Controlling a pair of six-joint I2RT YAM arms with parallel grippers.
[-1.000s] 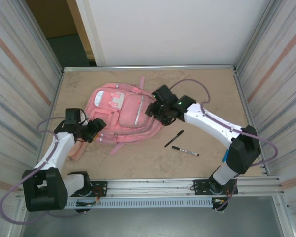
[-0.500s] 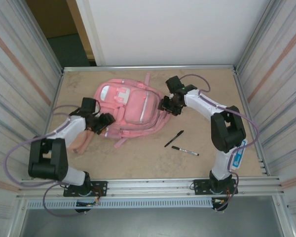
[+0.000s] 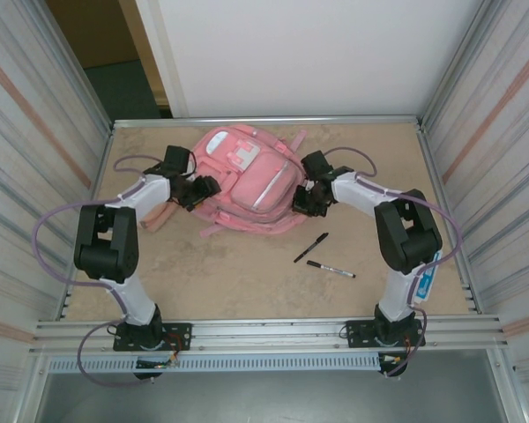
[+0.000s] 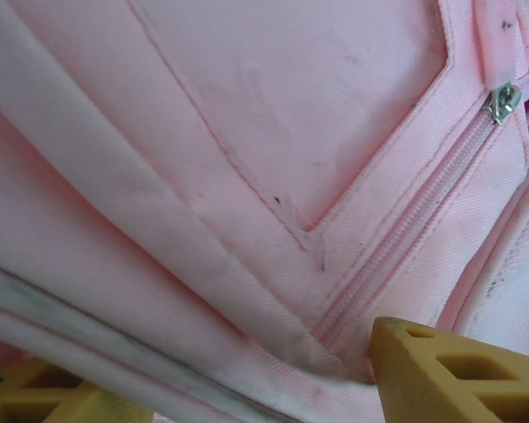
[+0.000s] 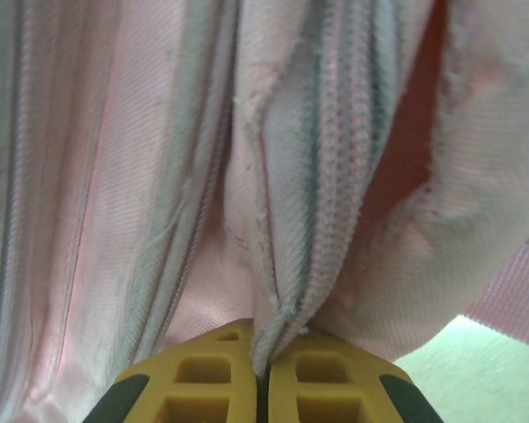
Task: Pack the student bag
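The student bag (image 3: 247, 176), a big soft pink backpack with a white patch, lies at the back middle of the table. My left gripper (image 3: 203, 188) is at its left side. In the left wrist view its yellow fingers (image 4: 458, 370) stand apart, open over the bag (image 4: 247, 132) beside a zip. My right gripper (image 3: 307, 199) is at the bag's right edge. The right wrist view has this gripper (image 5: 263, 357) shut, pinching a thin ridged seam of the bag (image 5: 159, 176) between the pads.
Two black pens (image 3: 310, 248) (image 3: 331, 269) lie on the table right of centre, in front of the bag. A narrow pink piece (image 3: 154, 216) lies under my left forearm. Metal walls close in both sides and the back.
The bag has swung and slid toward the back wall with my left arm following. My right gripper has closed on the bag's edge; the left one has stayed part open.
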